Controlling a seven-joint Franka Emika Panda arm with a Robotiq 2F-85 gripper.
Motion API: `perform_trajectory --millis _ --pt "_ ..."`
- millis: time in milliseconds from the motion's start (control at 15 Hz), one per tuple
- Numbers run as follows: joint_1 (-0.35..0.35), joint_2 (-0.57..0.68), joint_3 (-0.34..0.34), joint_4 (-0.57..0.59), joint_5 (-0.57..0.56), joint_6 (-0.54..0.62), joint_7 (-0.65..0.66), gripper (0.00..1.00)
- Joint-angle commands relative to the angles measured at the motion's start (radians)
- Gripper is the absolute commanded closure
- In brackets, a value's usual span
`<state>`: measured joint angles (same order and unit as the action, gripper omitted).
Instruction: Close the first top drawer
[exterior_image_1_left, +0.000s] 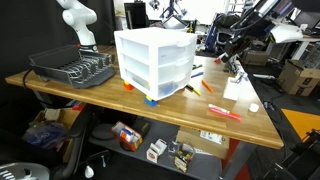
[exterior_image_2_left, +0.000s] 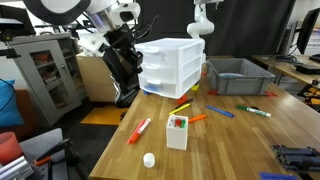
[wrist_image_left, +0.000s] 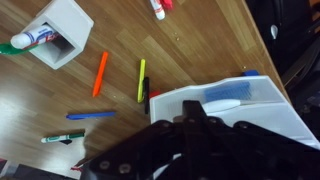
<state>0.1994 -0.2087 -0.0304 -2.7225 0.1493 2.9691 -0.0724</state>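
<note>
In the wrist view the tool (wrist_image_left: 190, 135) is a dark blur along the bottom edge, so I cannot tell whether its fingers are spread or pressed together. In both exterior views the arm's dark bulk hides it.

The top drawer (exterior_image_1_left: 160, 45) sits uppermost in the cabinet (exterior_image_2_left: 176, 70) on the bench (exterior_image_2_left: 250, 140). How far out it stands is hard to judge. In the wrist view only a pale corner of the cabinet shows, with a bluish shape inside the bottom drawer, just above the tool.

Three drawers are stacked there. A dish rack (exterior_image_1_left: 70, 68) and a grey bin (exterior_image_2_left: 240, 78) stand beside the cabinet.

Loose markers number six – orange (wrist_image_left: 100, 72), yellow (wrist_image_left: 141, 80), black, blue (wrist_image_left: 90, 115), green (wrist_image_left: 62, 137), and a red one (wrist_image_left: 158, 8) cut off at the top. One white box (wrist_image_left: 62, 30) holds another.
</note>
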Motion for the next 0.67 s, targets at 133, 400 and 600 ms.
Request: perform_trajectory --millis 133,400,600 --pt "-0.033 -0.17 0.044 -0.002 -0.026 -0.311 0.029 0.73" --pt "-0.025 -0.209 0.037 0.007 0.006 -0.405 0.011 0.38" --pt "-0.026 -0.223 0.038 0.008 0.007 -0.422 0.011 0.41"
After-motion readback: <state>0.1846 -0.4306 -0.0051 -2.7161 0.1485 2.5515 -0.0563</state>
